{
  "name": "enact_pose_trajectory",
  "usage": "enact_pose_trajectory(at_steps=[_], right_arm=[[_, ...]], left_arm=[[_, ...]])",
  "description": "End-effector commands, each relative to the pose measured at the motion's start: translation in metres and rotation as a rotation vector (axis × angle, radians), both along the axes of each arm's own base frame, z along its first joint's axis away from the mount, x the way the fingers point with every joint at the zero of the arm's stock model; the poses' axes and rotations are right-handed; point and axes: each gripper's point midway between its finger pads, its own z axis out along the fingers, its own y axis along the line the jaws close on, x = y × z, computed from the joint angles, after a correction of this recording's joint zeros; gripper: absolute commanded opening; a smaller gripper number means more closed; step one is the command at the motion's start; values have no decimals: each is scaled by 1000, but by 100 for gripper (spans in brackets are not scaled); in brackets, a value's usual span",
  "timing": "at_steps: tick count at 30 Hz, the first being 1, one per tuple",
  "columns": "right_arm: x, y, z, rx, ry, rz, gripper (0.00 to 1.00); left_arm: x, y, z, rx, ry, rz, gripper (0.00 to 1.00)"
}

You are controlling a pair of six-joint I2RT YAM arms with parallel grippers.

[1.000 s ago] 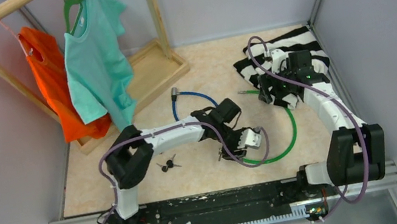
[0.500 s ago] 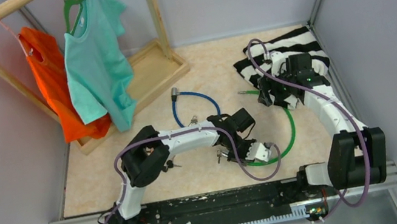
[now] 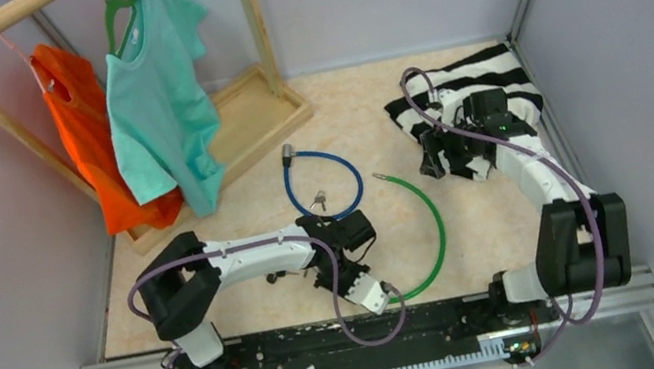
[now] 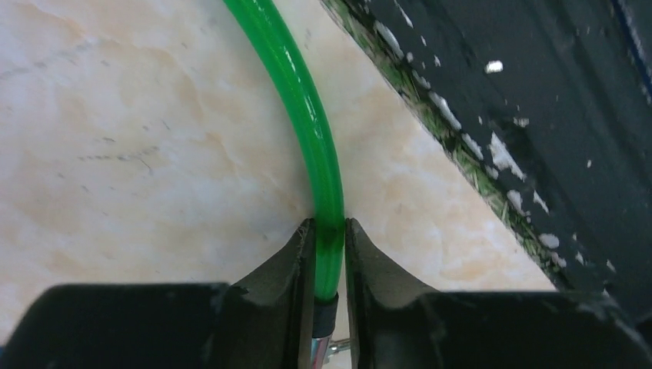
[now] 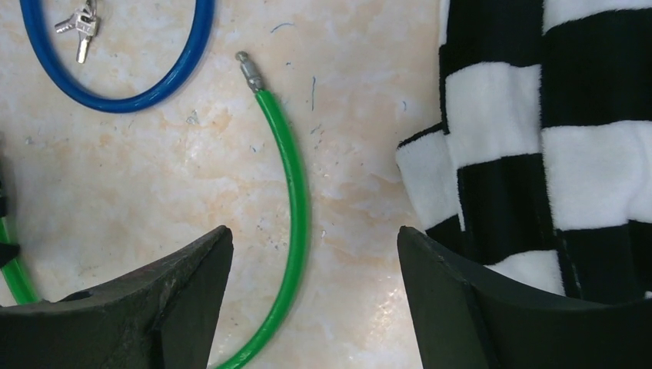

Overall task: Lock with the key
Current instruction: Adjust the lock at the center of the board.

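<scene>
Green cable (image 4: 325, 169) swings toward 8 o'clock, dragged by left gripper (image 4: 329, 231), jaws clamped on it | right gripper (image 5: 314, 234) at 2 o'clock, jaws apart

My overhead view looks down from above and behind the arm bases, far enough off to take in the whole desk (image 3: 350, 109). The left wrist view sits very close behind the left end effector (image 4: 329, 231), facing along its fingers at the desk surface just ahead. The right wrist view looks steeply down past the right end effector (image 5: 315, 238) from farther off. All three share the green cable (image 5: 296, 192); the overhead and right wrist views also share the striped cloth (image 5: 538, 154) beside that end effector's right finger.
</scene>
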Motion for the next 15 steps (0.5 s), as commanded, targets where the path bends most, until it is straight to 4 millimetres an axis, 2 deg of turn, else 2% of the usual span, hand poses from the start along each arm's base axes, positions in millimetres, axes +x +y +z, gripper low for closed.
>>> enact_pose_trajectory(at_steps=[1, 5, 9, 13, 15], right_arm=[[17, 12, -4, -30, -5, 57, 78], [24, 27, -23, -80, 33, 113, 78], [31, 38, -38, -111, 64, 161, 76], [35, 50, -51, -170, 69, 212, 71], [34, 57, -65, -214, 82, 240, 69]], left_arm=[[11, 33, -8, 112, -95, -40, 31], [26, 13, 3, 37, -140, 24, 54], [37, 8, 20, -50, -143, 106, 72], [45, 12, 41, -151, -107, 208, 83], [50, 15, 52, -205, -69, 267, 85]])
